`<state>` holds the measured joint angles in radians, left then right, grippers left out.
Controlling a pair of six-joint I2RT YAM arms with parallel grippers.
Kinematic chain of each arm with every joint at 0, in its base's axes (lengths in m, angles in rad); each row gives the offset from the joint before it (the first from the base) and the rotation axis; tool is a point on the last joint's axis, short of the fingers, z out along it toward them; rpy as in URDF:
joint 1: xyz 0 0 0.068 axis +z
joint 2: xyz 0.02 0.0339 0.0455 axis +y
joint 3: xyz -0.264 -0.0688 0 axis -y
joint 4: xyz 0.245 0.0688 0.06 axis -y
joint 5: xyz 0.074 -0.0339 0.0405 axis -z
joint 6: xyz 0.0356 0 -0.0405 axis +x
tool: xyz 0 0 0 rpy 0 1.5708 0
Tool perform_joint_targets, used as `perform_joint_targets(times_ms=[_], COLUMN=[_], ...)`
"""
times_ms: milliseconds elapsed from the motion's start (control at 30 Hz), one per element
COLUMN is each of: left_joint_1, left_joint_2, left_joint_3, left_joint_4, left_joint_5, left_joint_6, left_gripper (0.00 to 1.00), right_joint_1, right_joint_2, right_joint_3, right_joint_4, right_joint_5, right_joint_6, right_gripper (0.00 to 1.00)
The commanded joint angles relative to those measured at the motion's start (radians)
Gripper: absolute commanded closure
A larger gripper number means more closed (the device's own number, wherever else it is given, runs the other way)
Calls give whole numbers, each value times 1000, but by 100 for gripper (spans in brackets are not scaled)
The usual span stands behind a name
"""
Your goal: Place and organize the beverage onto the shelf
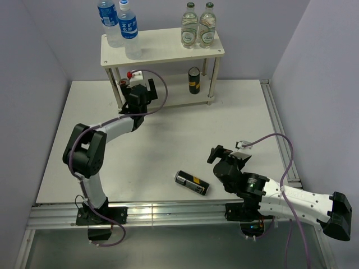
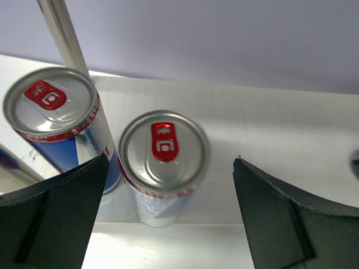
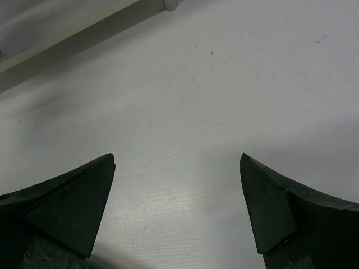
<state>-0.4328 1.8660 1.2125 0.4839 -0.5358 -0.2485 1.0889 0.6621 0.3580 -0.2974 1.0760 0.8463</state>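
Note:
The cream shelf (image 1: pixel 162 49) stands at the back. Two blue-label water bottles (image 1: pixel 119 25) stand on its top board at the left. One dark can with a yellow band (image 1: pixel 194 80) stands on the lower board at the right. The other dark can (image 1: pixel 192 182) lies on its side on the table. In the left wrist view two slim blue-and-silver cans (image 2: pixel 162 165) (image 2: pixel 53 109) stand upright on the lower board (image 2: pixel 269 123). My left gripper (image 1: pixel 137 84) (image 2: pixel 171 162) is open, its jaws either side of the nearer slim can and not touching it. My right gripper (image 1: pixel 217 153) (image 3: pixel 176 159) is open and empty above the table.
Two clear green-capped bottles (image 1: pixel 198 25) stand on the top board at the right. A shelf leg (image 2: pixel 61 33) rises just behind the left slim can. The shelf's lower edge (image 3: pixel 84 33) shows far off in the right wrist view. Walls close in the table at the sides and back.

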Motion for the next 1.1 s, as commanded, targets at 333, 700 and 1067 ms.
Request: perform_joint_targets(times_ms=[333, 700, 1067], left_joint_1=[-179, -567, -734], left_joint_2=[-352, -660, -446], left_joint_3=[-97, -288, -96], left_joint_4=[-217, -591, -873], left_joint_5=[-64, 494, 547], left_joint_6=[-2, 164, 187], left_gripper=[1, 1, 3], right_joint_1=[6, 5, 6], right_joint_2=[-4, -13, -45], right_joint_3=[41, 39, 33], right_joint_4=[17, 21, 4], right_joint_5=[32, 29, 32], right_joint_6=[10, 4, 14], right_gripper=[1, 0, 0])
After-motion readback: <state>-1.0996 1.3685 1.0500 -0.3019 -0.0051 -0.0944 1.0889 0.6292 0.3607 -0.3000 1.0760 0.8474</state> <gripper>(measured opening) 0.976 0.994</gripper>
